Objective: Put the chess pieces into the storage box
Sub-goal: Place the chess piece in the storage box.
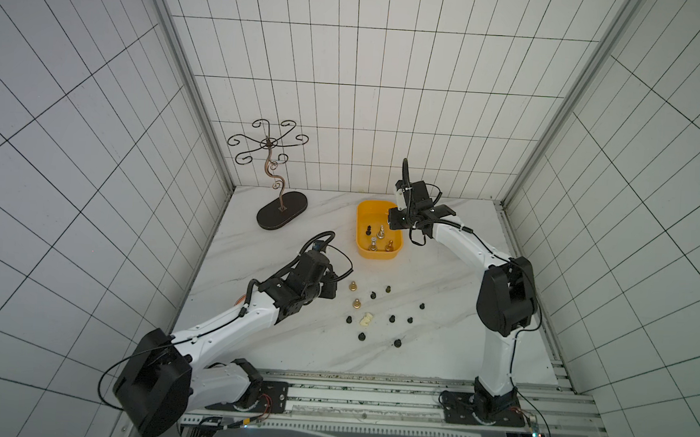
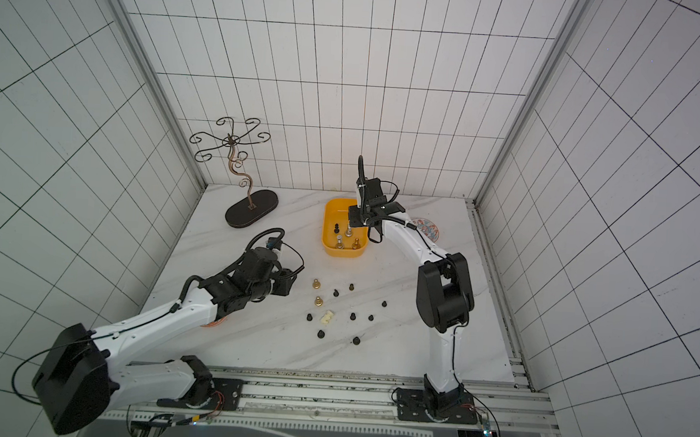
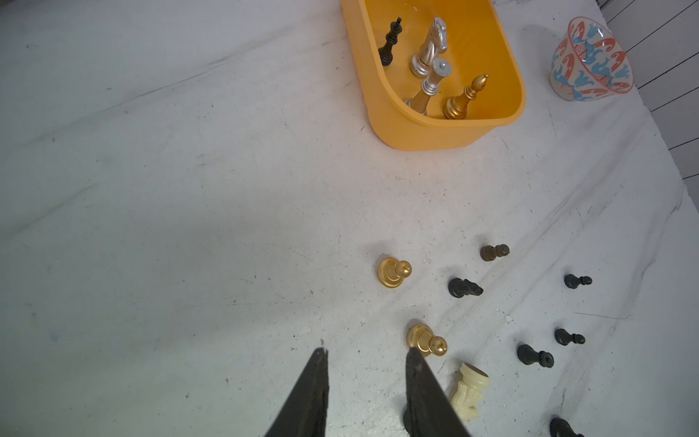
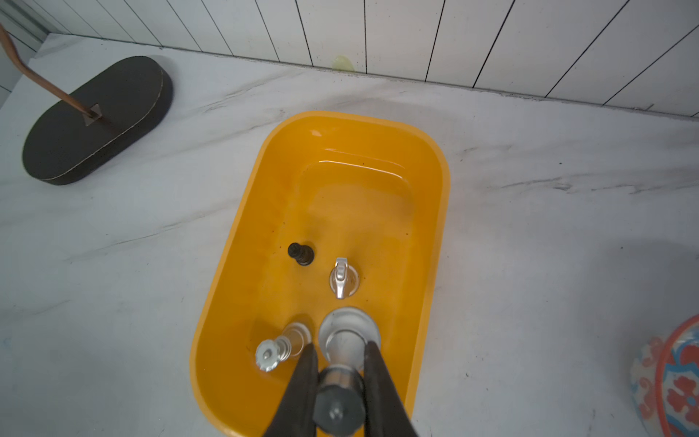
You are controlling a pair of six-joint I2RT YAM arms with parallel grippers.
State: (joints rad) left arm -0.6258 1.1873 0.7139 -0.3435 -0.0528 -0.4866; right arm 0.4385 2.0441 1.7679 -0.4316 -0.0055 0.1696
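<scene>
Pieces (image 1: 392, 318) before box (image 1: 371, 211), some inside — bowl (image 3: 592, 62) right

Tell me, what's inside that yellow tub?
In the storage box: a black piece, silver knight, silver-topped piece, gold bishop. The right gripper holds another silver piece above, covering the floor beneath.

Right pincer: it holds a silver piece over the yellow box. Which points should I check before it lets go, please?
1. Right pincer shut on silver piece: ok.
2. Piece within the storage box rim: ok.
3. Spot below the piece free: cannot tell, hidden.
4. Crowned silver piece beside it not touched: cannot tell.
5. Left pincer open, empty, away from the box: ok.
</scene>
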